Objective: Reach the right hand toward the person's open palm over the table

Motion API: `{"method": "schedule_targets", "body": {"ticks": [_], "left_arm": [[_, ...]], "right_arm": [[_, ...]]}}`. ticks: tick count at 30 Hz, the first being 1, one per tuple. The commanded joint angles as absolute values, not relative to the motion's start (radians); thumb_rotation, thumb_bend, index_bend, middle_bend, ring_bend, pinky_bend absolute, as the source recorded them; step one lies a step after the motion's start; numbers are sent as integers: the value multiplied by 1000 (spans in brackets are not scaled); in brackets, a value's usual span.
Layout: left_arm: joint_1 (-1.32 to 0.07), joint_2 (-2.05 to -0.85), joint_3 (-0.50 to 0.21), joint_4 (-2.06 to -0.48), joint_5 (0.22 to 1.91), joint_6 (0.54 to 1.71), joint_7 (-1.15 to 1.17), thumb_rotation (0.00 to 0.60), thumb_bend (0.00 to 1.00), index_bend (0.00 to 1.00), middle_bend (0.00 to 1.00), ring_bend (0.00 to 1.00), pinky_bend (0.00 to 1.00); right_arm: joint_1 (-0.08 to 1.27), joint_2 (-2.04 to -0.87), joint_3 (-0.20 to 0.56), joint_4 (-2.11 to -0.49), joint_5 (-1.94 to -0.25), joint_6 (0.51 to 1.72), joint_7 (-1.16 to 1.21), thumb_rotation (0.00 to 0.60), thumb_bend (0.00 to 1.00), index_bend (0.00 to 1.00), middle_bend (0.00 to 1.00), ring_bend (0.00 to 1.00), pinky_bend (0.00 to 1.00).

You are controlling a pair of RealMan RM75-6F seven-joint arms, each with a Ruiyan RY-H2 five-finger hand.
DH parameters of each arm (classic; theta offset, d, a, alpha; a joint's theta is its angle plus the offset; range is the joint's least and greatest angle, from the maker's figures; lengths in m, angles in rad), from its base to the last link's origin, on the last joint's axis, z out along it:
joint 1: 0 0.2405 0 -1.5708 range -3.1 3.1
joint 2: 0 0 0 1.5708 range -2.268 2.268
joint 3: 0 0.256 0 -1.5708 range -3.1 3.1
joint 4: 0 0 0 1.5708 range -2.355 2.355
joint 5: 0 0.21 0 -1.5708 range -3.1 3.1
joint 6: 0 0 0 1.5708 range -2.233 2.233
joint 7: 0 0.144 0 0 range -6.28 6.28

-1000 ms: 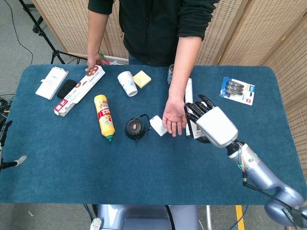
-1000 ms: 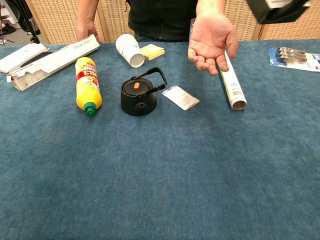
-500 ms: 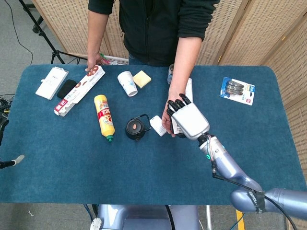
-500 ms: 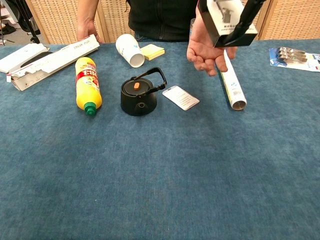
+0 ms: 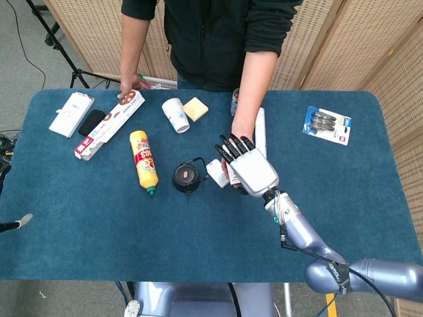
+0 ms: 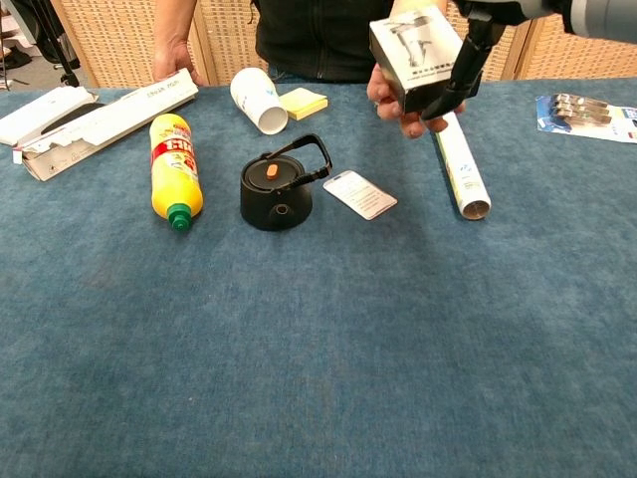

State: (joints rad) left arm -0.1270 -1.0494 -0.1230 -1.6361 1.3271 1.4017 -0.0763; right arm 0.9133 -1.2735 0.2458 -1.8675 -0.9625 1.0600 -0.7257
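The person stands at the far side of the table, forearm (image 5: 245, 109) stretched out over the blue cloth. My right hand (image 5: 242, 165) lies over their open palm with its fingers spread, holding a small box, and hides nearly all of it. In the chest view the box in my right hand (image 6: 418, 52) covers the palm, and only the person's fingertips (image 6: 410, 125) show beneath it. Whether hand and palm touch cannot be told. Part of my left hand appears at the left edge of the head view.
A white roll (image 5: 260, 127) lies just right of the palm, a white card (image 5: 216, 173) and a black kettle (image 5: 187, 177) just left. Farther left are a yellow bottle (image 5: 143, 160), a paper cup (image 5: 176, 114) and a long box (image 5: 109, 123). A blister pack (image 5: 327, 125) sits far right.
My right hand has swung left from beside the white roll to over the person's palm, covering it. The person's palm has stayed in place.
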Motion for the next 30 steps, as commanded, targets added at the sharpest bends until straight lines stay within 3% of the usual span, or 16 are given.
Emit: {"method": "schedule_targets", "body": {"ticks": [1,8,11,16,21,30], "left_arm": [[-127,-1050,-123,-1636,1327,1402,-75,600,0,0,0,0,14],[-128,-1049,-122,-1635,1327,1398,-78,600,0,0,0,0,14],[-127,-1047,-121,-1635,1329,1397,-84,600,0,0,0,0,14],[-125,-1044,-119,-1638,1335,1401,-91,600,0,0,0,0,14],[-124,-1045,-116,-1640,1342,1402,-91,600,0,0,0,0,14],[-124,-1055,-114,-1640,1338,1403,-74,600,0,0,0,0,14]], "right_arm": [[897,-1238,250,-1899,-968,1075,-697,600,0,0,0,0,94],[833,-1116,227,-1996,-1031,1125,-659,600,0,0,0,0,94],[744,-1029,185,-2029,-1135,1186,-583,600,0,0,0,0,94],[599,-965,99,-1939,-1311,1272,-379,600,0,0,0,0,85],[451,-1026,17,-1694,-1391,1375,-154,600,0,0,0,0,79],[314,-1249,-4,-1256,-1445,1480,152,600,0,0,0,0,76]]}}
